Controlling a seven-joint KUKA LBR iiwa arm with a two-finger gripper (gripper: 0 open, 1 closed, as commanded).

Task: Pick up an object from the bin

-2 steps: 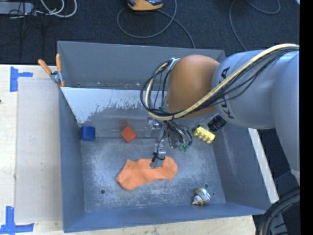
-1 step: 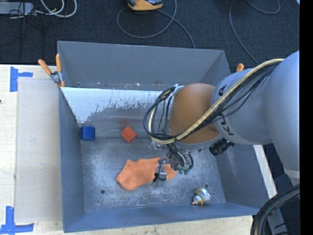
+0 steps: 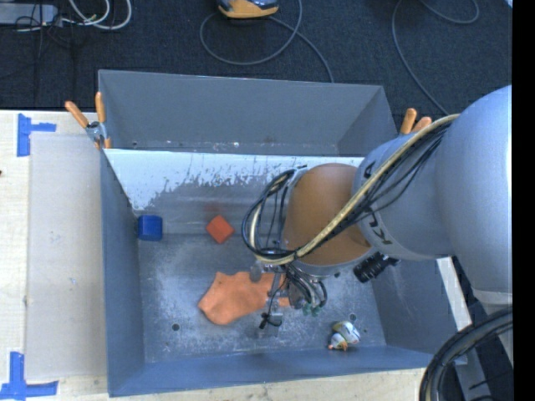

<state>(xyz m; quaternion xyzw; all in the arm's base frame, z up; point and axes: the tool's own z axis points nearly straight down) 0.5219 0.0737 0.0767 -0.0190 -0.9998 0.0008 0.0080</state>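
Note:
My gripper (image 3: 272, 314) hangs low over the front middle of the bin, its dark fingertips at the right end of a flat orange rag-like piece (image 3: 230, 297). That piece lies crumpled on the bin floor and reaches under the gripper body. A small white and yellow thing (image 3: 343, 335) lies to the right of the gripper near the front wall.
A small orange-red block (image 3: 220, 229) and a blue cube (image 3: 150, 227) sit near the back of the floor, left of the arm. The arm's orange cover and looped cables hide the floor at the right middle.

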